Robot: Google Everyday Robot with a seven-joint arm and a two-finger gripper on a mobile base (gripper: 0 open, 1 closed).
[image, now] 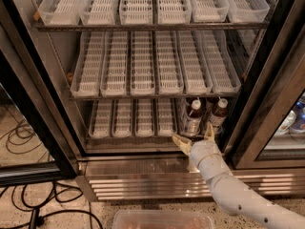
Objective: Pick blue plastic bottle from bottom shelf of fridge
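Pale grey-white arm (238,194) of rounded, jointed segments; small dark dots along its casing; gripper (195,138) low, right of centre, two tan fingers (180,143) spread apart.

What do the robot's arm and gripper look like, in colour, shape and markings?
The arm is pale grey-white, built of smooth rounded tubular segments, with small dark dots along the forearm. The gripper, at the front of the bottom shelf, has a rounded white wrist and two short tan fingers. No cables or sleeves show.
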